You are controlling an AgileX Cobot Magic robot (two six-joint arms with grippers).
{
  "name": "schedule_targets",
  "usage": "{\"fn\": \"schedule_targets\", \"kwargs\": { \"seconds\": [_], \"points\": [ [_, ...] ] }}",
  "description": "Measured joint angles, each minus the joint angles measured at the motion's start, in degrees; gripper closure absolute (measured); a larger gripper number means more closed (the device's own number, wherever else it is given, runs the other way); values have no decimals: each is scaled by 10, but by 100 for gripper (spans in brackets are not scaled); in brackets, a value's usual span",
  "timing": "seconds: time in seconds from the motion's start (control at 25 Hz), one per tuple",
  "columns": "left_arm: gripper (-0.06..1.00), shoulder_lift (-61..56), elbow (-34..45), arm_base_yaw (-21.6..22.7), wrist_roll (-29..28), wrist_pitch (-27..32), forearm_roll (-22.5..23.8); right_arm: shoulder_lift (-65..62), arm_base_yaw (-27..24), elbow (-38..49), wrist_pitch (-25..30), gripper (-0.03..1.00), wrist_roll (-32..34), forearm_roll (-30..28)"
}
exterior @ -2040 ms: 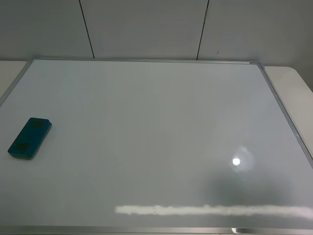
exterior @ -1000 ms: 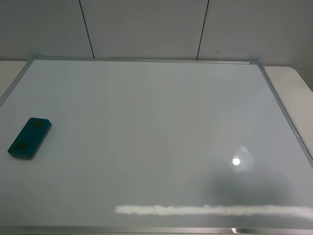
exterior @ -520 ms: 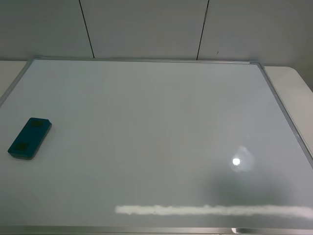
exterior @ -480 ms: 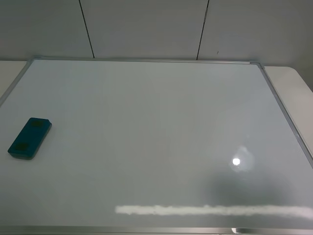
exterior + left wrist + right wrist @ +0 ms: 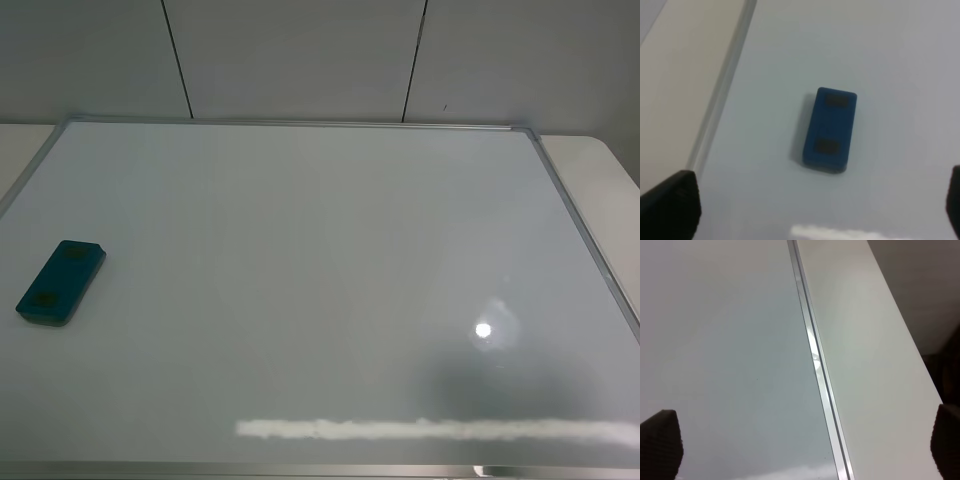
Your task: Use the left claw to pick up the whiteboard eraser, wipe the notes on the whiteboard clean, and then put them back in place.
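Observation:
The teal-blue whiteboard eraser (image 5: 60, 281) lies flat on the left part of the whiteboard (image 5: 320, 280), close to its left frame. No arm or gripper shows in the exterior high view. In the left wrist view the eraser (image 5: 830, 129) lies on the board (image 5: 890, 60), ahead of my left gripper (image 5: 812, 207). That gripper is open and empty, with its fingertips (image 5: 670, 205) far apart at the picture's corners and clear of the eraser. My right gripper (image 5: 802, 445) is open and empty over the board's right frame (image 5: 815, 355). No notes show on the board.
The white table (image 5: 600, 170) shows past the board's right frame and also beside its left frame (image 5: 685, 75). Grey wall panels (image 5: 300, 60) stand behind the board. A bright glare strip (image 5: 430, 430) lies near the board's front edge.

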Motion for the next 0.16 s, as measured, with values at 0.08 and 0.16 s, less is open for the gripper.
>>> {"fn": "schedule_targets", "kwargs": {
  "seconds": [0.08,0.16],
  "points": [
    [-5,0,0,0,-2,0,-4,0,0,0,0,-2,0,0],
    [-5,0,0,0,-7,0,-6,0,0,0,0,-2,0,0]
  ]
}}
